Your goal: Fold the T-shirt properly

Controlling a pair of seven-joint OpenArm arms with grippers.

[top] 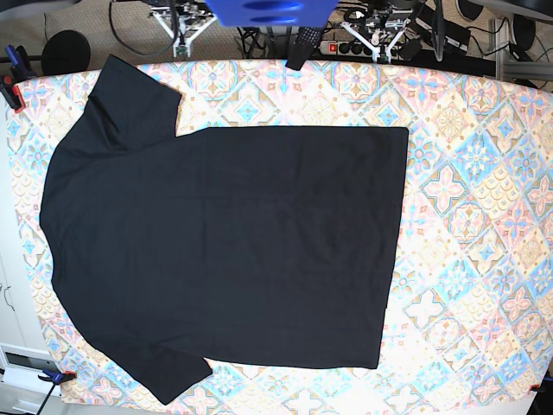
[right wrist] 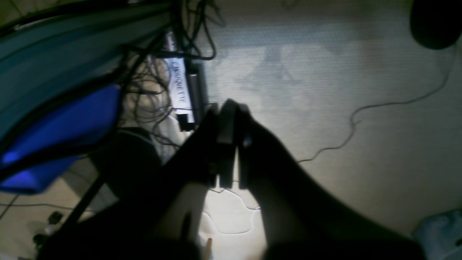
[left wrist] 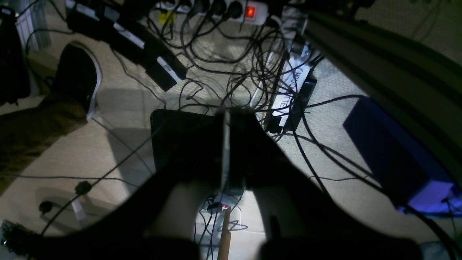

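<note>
The black T-shirt (top: 225,251) lies spread flat on the patterned table (top: 471,216) in the base view, sleeves at the left and straight hem at the right. Neither arm reaches over the cloth there. In the left wrist view my left gripper (left wrist: 226,119) hangs over the floor, its dark fingers pressed together with nothing between them. My right gripper (right wrist: 227,108) in the right wrist view is likewise shut and empty above bare carpet. The T-shirt does not show in either wrist view.
Beyond the table's far edge, the floor holds a tangle of cables (left wrist: 231,65), a power strip with a lit red switch (left wrist: 249,12) and a blue box (left wrist: 393,155). A shoe (left wrist: 77,72) stands at the left. Clamps (top: 10,86) hold the tablecloth's left corners.
</note>
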